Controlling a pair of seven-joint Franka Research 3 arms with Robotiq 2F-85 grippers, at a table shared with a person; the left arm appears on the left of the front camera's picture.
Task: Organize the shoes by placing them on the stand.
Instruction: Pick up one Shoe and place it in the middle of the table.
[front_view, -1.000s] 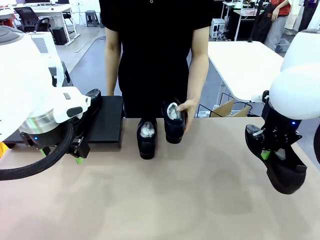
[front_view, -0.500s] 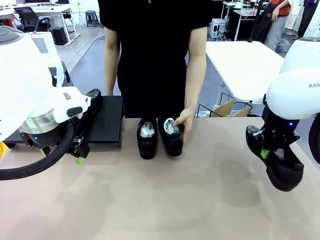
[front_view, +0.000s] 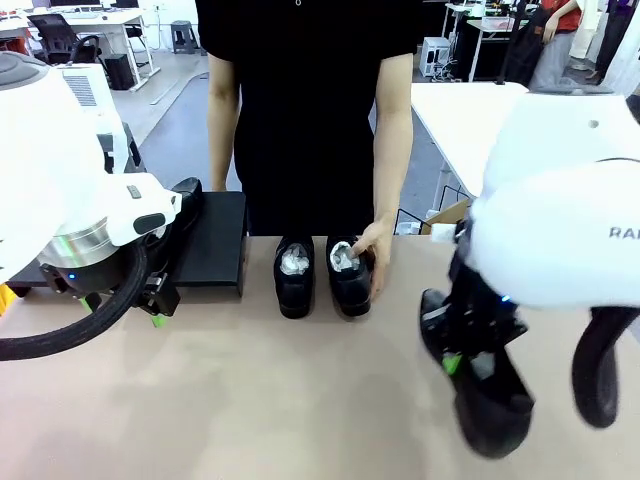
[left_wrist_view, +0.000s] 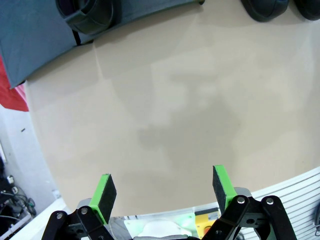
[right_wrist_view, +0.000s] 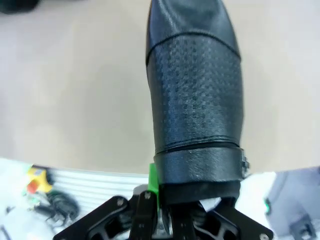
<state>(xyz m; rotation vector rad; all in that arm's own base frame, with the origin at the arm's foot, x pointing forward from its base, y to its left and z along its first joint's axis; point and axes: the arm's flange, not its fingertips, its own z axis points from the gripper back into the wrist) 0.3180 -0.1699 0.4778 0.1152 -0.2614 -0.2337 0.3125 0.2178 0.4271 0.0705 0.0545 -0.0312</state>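
Observation:
My right gripper (front_view: 456, 362) is shut on a glossy black shoe (front_view: 487, 402) that hangs toe-down above the table's right front. In the right wrist view that shoe (right_wrist_view: 195, 100) runs straight out from the right gripper (right_wrist_view: 161, 192). Two more shoes stuffed with white paper stand side by side at the far middle, the left one (front_view: 294, 275) alone and the right one (front_view: 349, 274) under the person's hand (front_view: 377, 246). The matte-black stand (front_view: 213, 247) sits at the far left with a shoe (front_view: 186, 197) on it. My left gripper (left_wrist_view: 164, 187) hangs open over bare tabletop, close to the stand's front edge.
The person stands at the far side behind the two shoes. The tan tabletop (front_view: 300, 400) is bare between the arms. In the left wrist view the stand (left_wrist_view: 40, 35) and its shoe (left_wrist_view: 85, 12) lie at the top left, and two shoe toes (left_wrist_view: 265, 7) show at the top right.
My right arm has swung left and nearer the camera, carrying its shoe. The person has set the second shoe down beside the first. The left arm has not moved.

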